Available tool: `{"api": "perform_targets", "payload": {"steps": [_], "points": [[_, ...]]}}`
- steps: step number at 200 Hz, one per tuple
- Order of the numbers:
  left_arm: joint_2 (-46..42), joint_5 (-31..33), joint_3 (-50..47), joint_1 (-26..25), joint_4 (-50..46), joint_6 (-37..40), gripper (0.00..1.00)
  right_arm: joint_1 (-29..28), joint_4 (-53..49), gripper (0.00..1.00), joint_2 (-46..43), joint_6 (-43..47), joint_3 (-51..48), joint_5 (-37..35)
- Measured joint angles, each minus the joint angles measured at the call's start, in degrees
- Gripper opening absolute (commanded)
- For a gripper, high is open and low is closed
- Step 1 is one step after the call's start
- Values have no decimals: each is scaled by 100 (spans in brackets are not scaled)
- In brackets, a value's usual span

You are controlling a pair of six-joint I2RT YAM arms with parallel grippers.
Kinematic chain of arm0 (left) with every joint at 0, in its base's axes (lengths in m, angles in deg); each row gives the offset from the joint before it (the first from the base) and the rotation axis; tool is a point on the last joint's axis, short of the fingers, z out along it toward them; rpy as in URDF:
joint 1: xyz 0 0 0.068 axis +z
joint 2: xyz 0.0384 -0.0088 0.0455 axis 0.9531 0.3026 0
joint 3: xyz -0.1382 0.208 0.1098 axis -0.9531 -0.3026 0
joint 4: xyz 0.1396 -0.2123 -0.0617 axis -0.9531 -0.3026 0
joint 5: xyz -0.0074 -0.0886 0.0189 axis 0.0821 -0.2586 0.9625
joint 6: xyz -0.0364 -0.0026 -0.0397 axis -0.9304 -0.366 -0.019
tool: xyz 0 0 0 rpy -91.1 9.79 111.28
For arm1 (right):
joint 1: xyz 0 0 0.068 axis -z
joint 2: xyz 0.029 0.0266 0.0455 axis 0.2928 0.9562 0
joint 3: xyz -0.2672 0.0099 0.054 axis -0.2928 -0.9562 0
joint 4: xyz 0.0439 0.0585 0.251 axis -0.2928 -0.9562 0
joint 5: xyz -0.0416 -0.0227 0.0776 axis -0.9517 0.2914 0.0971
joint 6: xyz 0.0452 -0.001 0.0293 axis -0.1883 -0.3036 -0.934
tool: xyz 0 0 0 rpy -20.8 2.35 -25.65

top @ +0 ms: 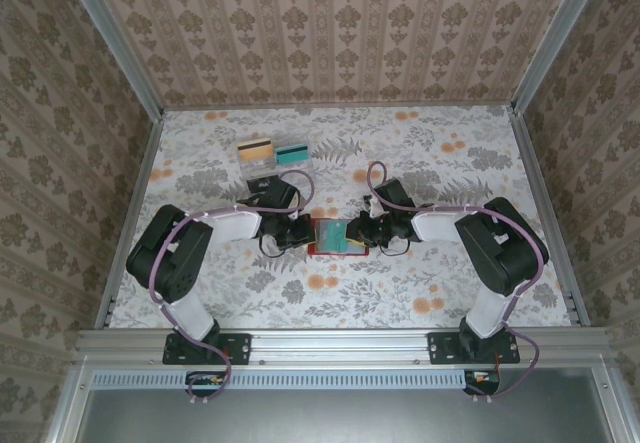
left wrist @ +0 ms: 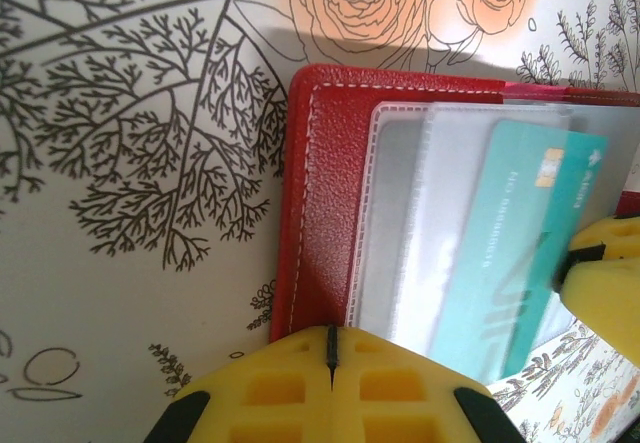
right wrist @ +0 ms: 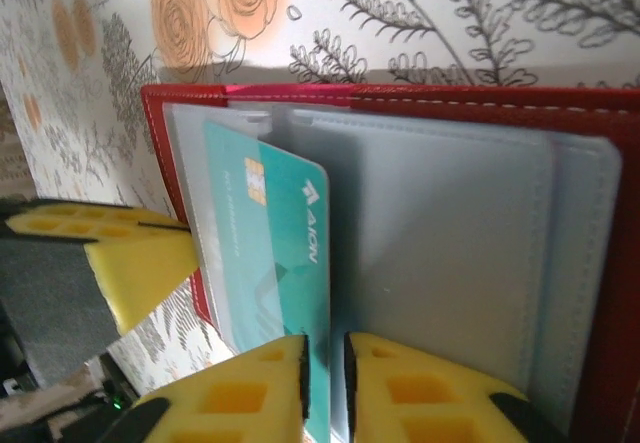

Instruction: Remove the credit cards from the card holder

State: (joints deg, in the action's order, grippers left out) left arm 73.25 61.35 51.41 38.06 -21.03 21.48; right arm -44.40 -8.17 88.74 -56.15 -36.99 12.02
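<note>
- Two grippers meet mid-counter: the left gripper [left wrist: 330,343] is clenched on the left edge of the open red card holder [left wrist: 320,213], and the right gripper [right wrist: 325,363] is slightly open at the edge of a teal credit card [right wrist: 265,253] partly out of its clear sleeve.
- Bare counter [top: 300,298] surrounds the holder.
- Card lettering looks like "AION".
- Toward the far edge, a clear tray [top: 265,171] holds a tan card [top: 256,149] and a second teal card [top: 293,153].
</note>
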Motion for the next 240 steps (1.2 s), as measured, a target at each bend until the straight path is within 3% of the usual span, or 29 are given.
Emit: {"api": "perform_targets", "payload": {"steps": [106, 142, 240], "points": [[17, -13, 13, 0, -9, 22, 0, -70, 350, 18, 380, -127, 232, 212], [37, -26, 42, 4, -44, 24, 0, -101, 372, 0, 435, -101, 269, 232], [70, -92, 87, 35, -107, 81, 0, 409, 317, 0, 146, 247, -81, 474]]}}
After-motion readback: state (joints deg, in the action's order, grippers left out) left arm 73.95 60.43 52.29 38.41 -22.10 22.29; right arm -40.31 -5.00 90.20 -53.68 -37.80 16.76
